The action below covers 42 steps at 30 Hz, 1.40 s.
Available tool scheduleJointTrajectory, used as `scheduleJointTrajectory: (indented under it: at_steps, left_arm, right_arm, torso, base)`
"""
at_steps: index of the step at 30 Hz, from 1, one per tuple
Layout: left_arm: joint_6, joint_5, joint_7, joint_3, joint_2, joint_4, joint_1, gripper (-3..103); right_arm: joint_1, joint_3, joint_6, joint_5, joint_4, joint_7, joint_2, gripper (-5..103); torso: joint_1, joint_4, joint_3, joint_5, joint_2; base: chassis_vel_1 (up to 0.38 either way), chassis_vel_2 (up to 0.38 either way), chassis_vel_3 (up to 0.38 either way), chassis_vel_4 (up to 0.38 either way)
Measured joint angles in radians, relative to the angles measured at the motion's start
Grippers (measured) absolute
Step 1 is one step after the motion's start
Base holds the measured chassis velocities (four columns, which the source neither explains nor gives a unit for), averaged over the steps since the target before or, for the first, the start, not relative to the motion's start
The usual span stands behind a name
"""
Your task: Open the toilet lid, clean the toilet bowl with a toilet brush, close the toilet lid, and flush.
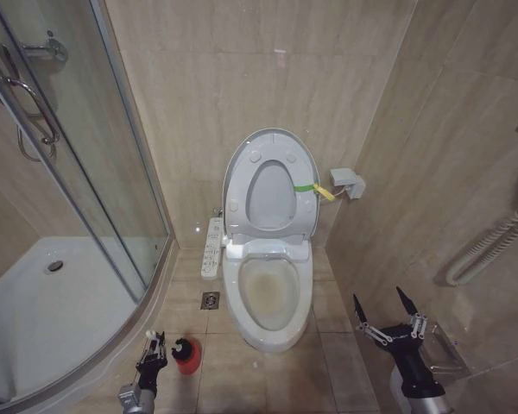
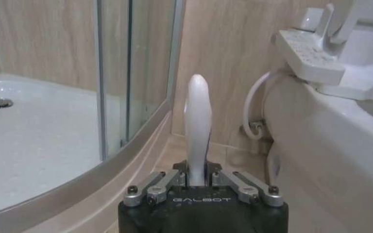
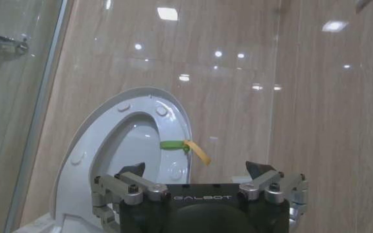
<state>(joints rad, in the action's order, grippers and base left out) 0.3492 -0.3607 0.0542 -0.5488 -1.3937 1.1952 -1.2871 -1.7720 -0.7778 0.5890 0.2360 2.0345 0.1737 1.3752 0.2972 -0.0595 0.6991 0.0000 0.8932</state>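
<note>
Beige tiled floor (image 1: 328,345): toilet bowl (image 1: 272,297), red brush holder (image 1: 187,355), floor drain (image 1: 210,300), shower tray (image 1: 34,319).

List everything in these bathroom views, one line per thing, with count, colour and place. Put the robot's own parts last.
toilet lid: one, white, raised upright against the back wall, with the seat ring
toilet bowl: one, white with yellowish-brown staining inside, centre of the floor
green and yellow tag: one, on the raised seat's edge
control panel: one, white, beside the bowl toward the shower
toilet brush: one, pale handle, held in the left gripper
red holder: one, on the floor left of the bowl
floor drain: one, metal, in the tiles
shower tray: one, white, behind glass at left
wall box: one, white, right of the lid
left gripper: shut on the brush handle
right gripper: open, low, right of the bowl
</note>
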Motion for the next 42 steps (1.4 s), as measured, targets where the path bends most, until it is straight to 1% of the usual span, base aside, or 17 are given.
scheduleJointTrajectory:
  at_steps: [3,8,28,32,42]
  left_arm:
    - [0.015,0.008,0.013,0.003,0.002,-0.033,0.017,18]
    - [0.023,0.008,0.026,0.005,0.009,-0.058,0.031,18]
    - [0.028,0.001,0.038,0.021,0.008,-0.137,0.074,18]
    - [0.04,-0.003,0.042,0.021,0.009,-0.185,0.091,18]
    - [0.044,-0.007,0.044,0.038,0.008,-0.249,0.122,18]
  right_arm:
    - [0.0,0.0,0.0,0.0,0.0,0.0,0.0,100]
    - [0.0,0.0,0.0,0.0,0.0,0.0,0.0,100]
    - [0.0,0.0,0.0,0.0,0.0,0.0,0.0,100]
    - [0.0,0.0,0.0,0.0,0.0,0.0,0.0,100]
    - [0.0,0.0,0.0,0.0,0.0,0.0,0.0,100]
  torso:
    - [0.0,-0.0001,0.0,-0.0001,0.0]
    - [0.0,-0.0001,0.0,-0.0001,0.0]
    - [0.0,0.0,0.0,0.0,0.0]
    - [0.0,0.0,0.0,0.0,0.0]
    - [0.0,0.0,0.0,0.0,0.0]
  base:
    - [0.0,0.0,0.0,0.0]
    - [0.0,0.0,0.0,0.0]
    - [0.0,0.0,0.0,0.0]
    - [0.0,0.0,0.0,0.0]
    - [0.0,0.0,0.0,0.0]
